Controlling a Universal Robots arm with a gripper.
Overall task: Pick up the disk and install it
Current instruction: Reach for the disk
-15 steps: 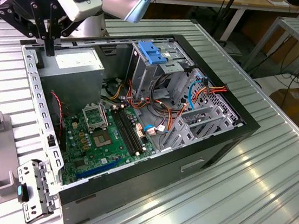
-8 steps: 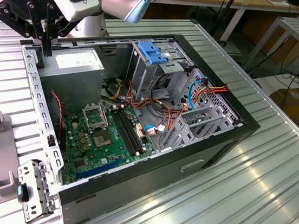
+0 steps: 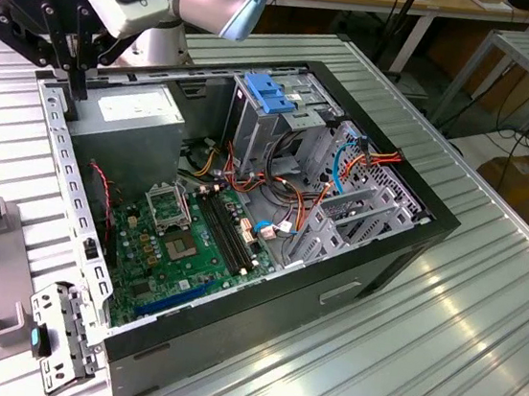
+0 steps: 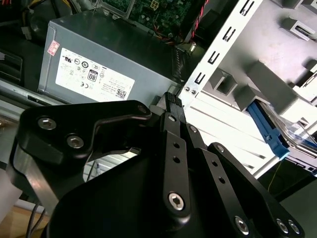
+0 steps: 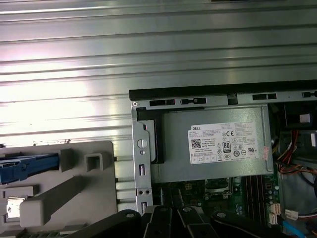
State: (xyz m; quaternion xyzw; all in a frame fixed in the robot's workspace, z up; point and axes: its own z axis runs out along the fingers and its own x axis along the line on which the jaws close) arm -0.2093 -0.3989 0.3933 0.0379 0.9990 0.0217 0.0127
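black gripper above case rim, beside power supply

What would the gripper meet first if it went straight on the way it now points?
Most likely the computer case's metal rim, right beside the grey power supply. The gripper points down over that corner. Depth is unclear, so it might touch the power supply's edge instead.
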